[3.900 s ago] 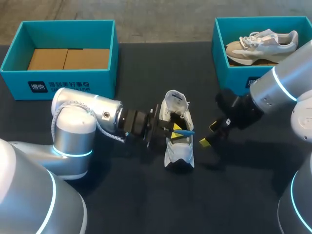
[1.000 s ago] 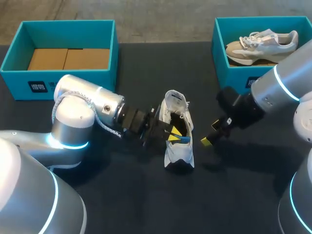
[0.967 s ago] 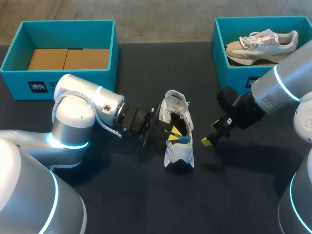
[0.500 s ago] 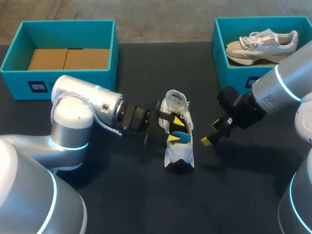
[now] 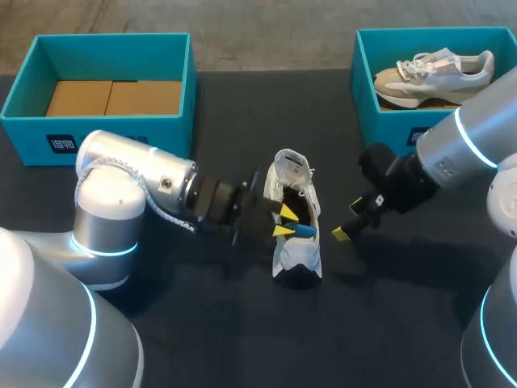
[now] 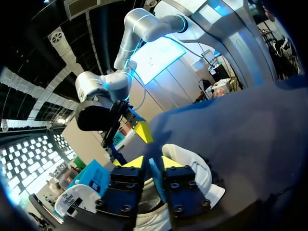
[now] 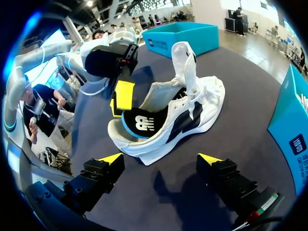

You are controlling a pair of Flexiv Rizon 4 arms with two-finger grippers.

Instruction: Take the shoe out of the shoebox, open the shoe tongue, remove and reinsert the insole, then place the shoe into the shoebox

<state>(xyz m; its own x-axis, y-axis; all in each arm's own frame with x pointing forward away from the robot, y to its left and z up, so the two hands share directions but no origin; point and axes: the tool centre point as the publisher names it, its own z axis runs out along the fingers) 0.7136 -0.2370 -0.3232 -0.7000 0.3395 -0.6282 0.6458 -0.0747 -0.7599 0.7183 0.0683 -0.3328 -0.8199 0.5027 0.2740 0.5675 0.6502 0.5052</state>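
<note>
While pinched between the closed fingers of the left claw (image 5: pixel 284 221), blue-edged insole (image 5: pixel 305 229) partway out of the white sneaker (image 5: pixel 297 257); judged mid-removal or mid-reinsertion, not distinguishable. Sneaker upright on its sole at mid-bench (image 5: pixel 242 323), tongue raised so as to clear the opening, well apart from the teal shoebox (image 5: pixel 97 133). Right claw (image 5: pixel 347 222) open just beside the sneaker, not touching, probably waiting to steady it.

Dark table (image 5: pixel 242 339); left shoebox (image 5: pixel 113 133), right shoebox (image 5: pixel 388 121), 2 white shoes (image 5: pixel 297 255)
</note>
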